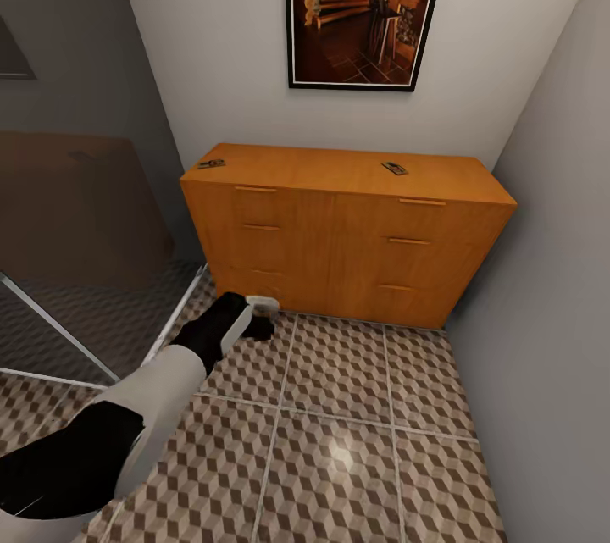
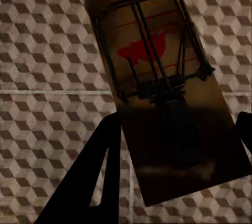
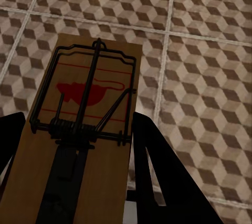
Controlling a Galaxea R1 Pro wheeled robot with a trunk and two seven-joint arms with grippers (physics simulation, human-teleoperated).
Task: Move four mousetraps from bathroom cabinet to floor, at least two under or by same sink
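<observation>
Each pincer holds a mousetrap: the left pincer [image 2: 173,145] and right pincer [image 3: 73,182], above the bathroom floor [image 1: 339,441]. Two more mousetraps [image 1: 394,168] lie on the cabinet [image 1: 339,246].

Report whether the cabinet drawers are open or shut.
Shut: every drawer front on the cabinet sits flush; two mousetraps lie on top.

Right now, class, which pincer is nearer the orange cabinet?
Left. The left pincer, gripping one mousetrap, sits low near the cabinet front; the right pincer holds a second mousetrap over open floor tiles, apparently farther off.
</observation>
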